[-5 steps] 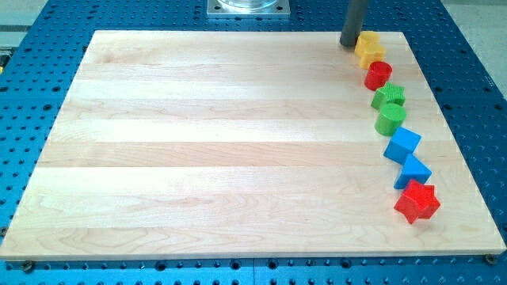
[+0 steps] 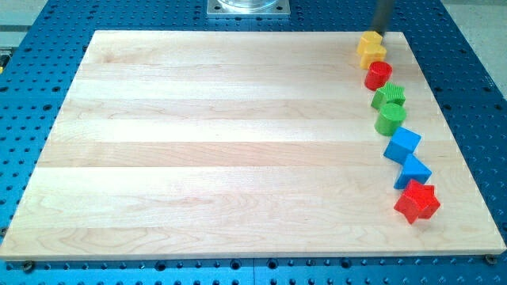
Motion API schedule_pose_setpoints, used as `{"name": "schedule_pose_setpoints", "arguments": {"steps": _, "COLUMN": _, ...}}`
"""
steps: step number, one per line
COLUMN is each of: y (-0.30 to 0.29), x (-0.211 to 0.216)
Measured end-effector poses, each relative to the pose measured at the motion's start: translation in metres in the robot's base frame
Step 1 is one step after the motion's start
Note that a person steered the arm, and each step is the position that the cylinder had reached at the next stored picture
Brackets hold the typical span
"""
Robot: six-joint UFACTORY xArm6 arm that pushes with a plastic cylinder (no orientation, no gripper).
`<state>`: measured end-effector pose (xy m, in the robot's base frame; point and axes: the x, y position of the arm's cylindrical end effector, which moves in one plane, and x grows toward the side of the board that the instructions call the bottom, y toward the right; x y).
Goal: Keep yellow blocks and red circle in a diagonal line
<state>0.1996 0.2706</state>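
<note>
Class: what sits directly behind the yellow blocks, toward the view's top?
My tip stands just behind the yellow blocks, at the board's top edge. Whether it touches them is unclear.

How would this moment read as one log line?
my tip: view's top, behind yellow blocks | red circle: just below them | diagonal: holds

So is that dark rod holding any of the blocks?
No, nothing is held. My tip only pushes; it sits just above the yellow blocks.
</note>
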Motion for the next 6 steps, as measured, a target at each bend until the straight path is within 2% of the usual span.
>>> {"name": "schedule_pose_setpoints", "arguments": {"steps": 1, "y": -0.024, "x": 0.009}}
{"name": "schedule_pose_setpoints", "arguments": {"steps": 2, "y": -0.087, "x": 0.045}}
{"name": "schedule_pose_setpoints", "arguments": {"steps": 3, "y": -0.114, "x": 0.054}}
{"name": "schedule_pose_setpoints", "arguments": {"steps": 4, "y": -0.060, "x": 0.029}}
{"name": "schedule_pose_setpoints", "arguments": {"steps": 5, "y": 0.003, "x": 0.044}}
{"name": "schedule_pose_setpoints", "arguments": {"steps": 6, "y": -0.019, "x": 0.066}}
